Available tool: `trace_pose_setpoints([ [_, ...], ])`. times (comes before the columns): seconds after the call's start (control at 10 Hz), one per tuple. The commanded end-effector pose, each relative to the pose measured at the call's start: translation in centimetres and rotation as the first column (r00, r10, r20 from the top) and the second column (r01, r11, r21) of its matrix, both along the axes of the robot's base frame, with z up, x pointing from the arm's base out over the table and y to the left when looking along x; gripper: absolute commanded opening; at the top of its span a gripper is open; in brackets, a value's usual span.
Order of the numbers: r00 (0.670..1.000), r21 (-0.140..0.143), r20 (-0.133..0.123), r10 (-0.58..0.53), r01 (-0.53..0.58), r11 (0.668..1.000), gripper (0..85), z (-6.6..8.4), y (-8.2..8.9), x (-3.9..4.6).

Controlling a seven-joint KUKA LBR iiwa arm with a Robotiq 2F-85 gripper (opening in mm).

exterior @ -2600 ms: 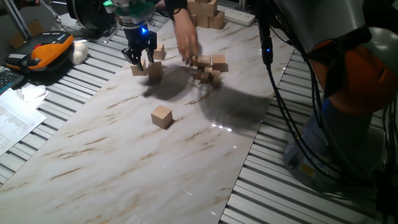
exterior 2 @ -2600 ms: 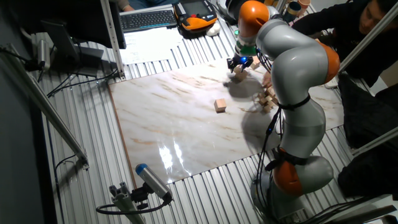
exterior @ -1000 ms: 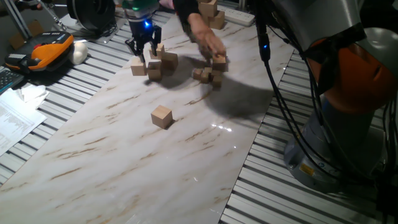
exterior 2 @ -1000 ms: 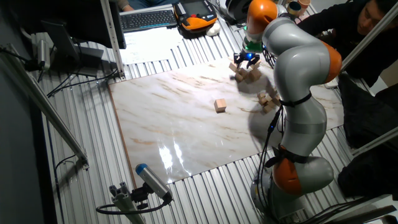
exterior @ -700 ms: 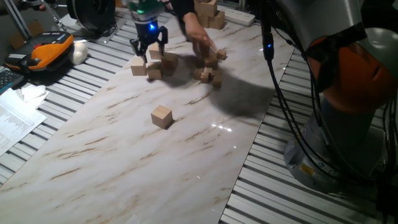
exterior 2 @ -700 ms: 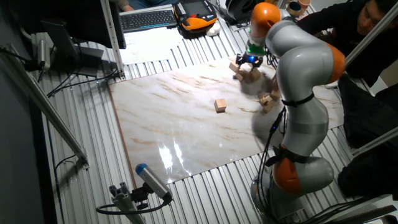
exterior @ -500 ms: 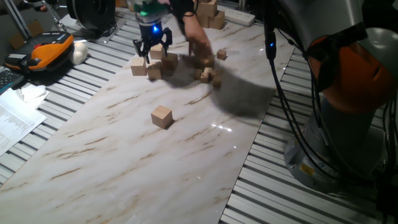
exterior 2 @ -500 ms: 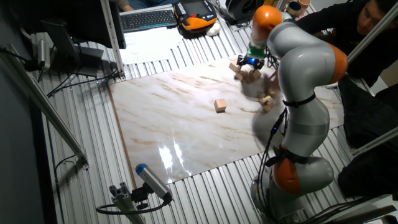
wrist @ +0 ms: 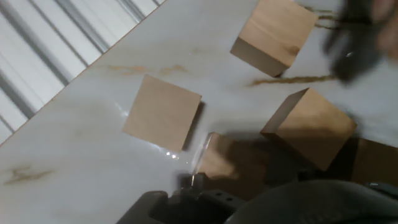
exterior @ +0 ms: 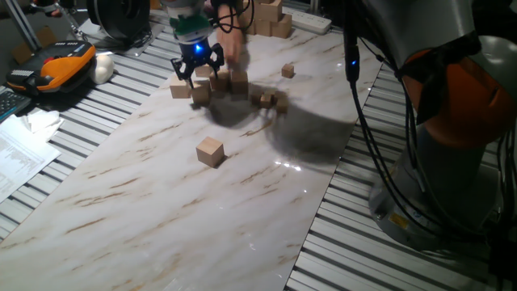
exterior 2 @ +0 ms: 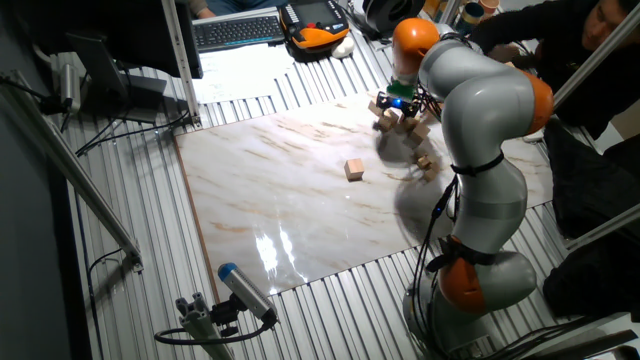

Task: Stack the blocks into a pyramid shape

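Note:
Several tan wooden blocks cluster at the far left of the marble board: one, one [exterior: 179, 89], one [exterior: 201, 94], one [exterior: 220, 81] and one [exterior: 239, 81]. One more block [exterior: 210, 151] sits alone in the middle and also shows in the other fixed view [exterior 2: 353, 169]. My gripper [exterior: 197, 69] hangs over the cluster [exterior 2: 388, 114] with its fingers spread. In the hand view, blocks lie at the left [wrist: 163, 112], top [wrist: 273, 34] and right [wrist: 309, 127]. A shadowed block [wrist: 222, 158] sits right under the hand. I cannot tell whether the fingers touch it.
A person's hand [exterior: 230, 36] reaches in just right of my gripper. Much smaller cubes lie nearby [exterior: 267, 99], with one apart [exterior: 287, 71]. A pile of bigger pale blocks [exterior: 266, 16] stands at the back. An orange tool [exterior: 60, 69] lies to the left.
The person's hand has moved from the small cubes toward the cluster, and a block now stands at its right end. My gripper has shifted slightly right over the cluster. The lone block has not moved.

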State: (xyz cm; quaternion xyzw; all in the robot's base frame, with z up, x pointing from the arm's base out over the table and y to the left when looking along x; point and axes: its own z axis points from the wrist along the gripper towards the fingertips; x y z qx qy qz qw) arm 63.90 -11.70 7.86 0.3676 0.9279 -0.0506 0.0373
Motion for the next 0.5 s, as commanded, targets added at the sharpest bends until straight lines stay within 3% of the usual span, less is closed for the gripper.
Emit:
trace_pose_setpoints([
  [0.0,0.974,0.000,0.000,-0.229,0.229,0.974,68.0,-0.12,0.15,0.10],
  [0.2,0.972,0.001,0.007,-0.234,0.234,0.972,68.0,-0.57,-0.03,0.48],
  [0.3,0.975,0.030,0.006,-0.223,0.223,0.974,68.0,-0.80,-0.31,0.73],
  [0.4,0.975,0.037,0.005,-0.221,0.221,0.975,68.0,-1.02,-0.27,0.76],
])
